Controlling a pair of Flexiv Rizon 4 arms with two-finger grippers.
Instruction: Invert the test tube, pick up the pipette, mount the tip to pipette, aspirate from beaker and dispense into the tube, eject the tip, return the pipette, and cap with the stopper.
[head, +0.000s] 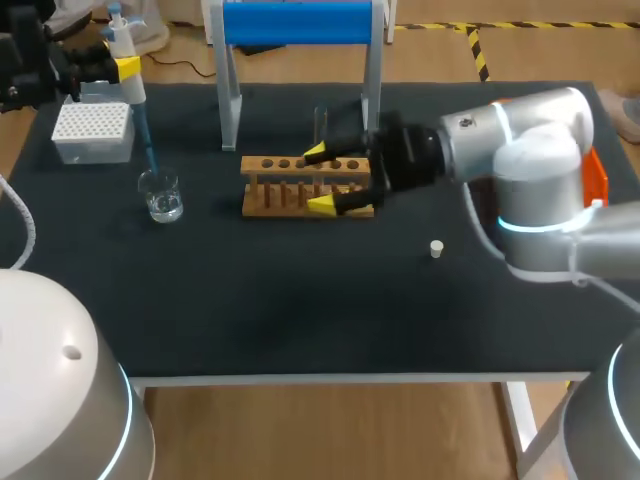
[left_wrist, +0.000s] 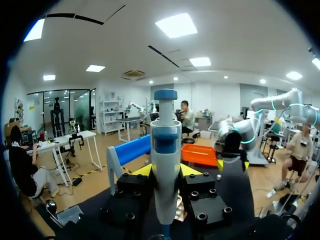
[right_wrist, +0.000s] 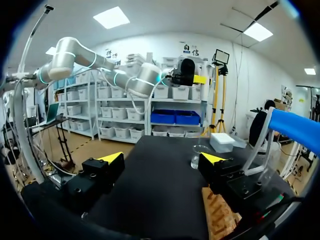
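At the back left, my left gripper (head: 126, 68) is shut on the white and blue pipette (head: 133, 95). The pipette's thin blue tip slants down towards the glass beaker (head: 160, 195). In the left wrist view the pipette (left_wrist: 166, 165) stands upright between the fingers of that gripper (left_wrist: 166, 172). My right gripper (head: 320, 178) is open, with one yellow tip on each side of the wooden rack (head: 300, 190). A clear test tube (head: 320, 125) stands in the rack's back row. The small white stopper (head: 436, 248) lies on the mat to the rack's right. In the right wrist view the right gripper (right_wrist: 162, 158) stands wide apart with nothing between its fingers, and the beaker (right_wrist: 198, 156) is ahead of it.
A white tip box (head: 93, 130) sits at the back left, behind the beaker. A stand with a blue bar (head: 300, 22) rises behind the rack. The dark mat (head: 300, 310) stretches to the table's front edge.
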